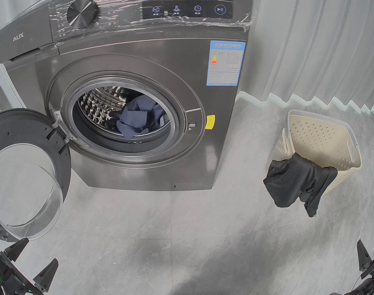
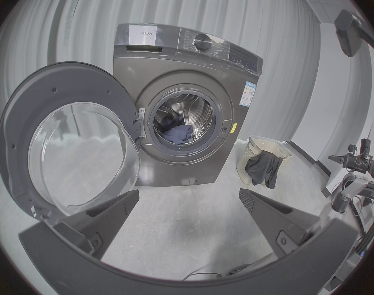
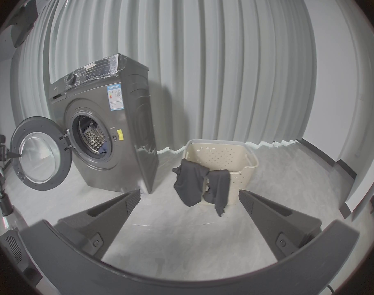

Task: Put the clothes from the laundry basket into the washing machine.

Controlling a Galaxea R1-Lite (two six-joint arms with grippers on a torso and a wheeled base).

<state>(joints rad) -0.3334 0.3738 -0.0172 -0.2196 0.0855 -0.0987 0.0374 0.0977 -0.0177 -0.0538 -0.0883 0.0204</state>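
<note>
**Black garment on the basket rim, nearer the right gripper**

A black fabric garment (image 1: pixel 295 179) is shown at the right middle of the head view. It is draped over the near rim of the cream perforated plastic laundry basket (image 1: pixel 318 136), and most of its cloth hangs down the basket's outer wall toward the grey floor (image 1: pixel 162 234). The cloth falls in two lobes, so its long axis is taken to run downward from the rim rather than along it.

A dark blue garment (image 1: pixel 137 117) is seen inside the drum of the grey front-loading washing machine (image 1: pixel 162 58) at the upper left. The machine's round glass-windowed door (image 1: pixel 27 177) stands swung open at the left edge.

The right gripper (image 1: pixel 370 238) is placed at the lower right corner, its two pointed fingers spread wide with nothing between them. The left gripper (image 1: pixel 39 251), at the lower left corner below the open door, is likewise spread wide and empty.

The black garment lies up-frame and somewhat left of the right gripper, well apart from it, and much farther across the frame from the left gripper. The right arm is therefore judged the nearer. The coming move is judged to be a reach by that arm to the bunched cloth at the rim, where a grasp from above would be least hindered by the basket wall.
</note>
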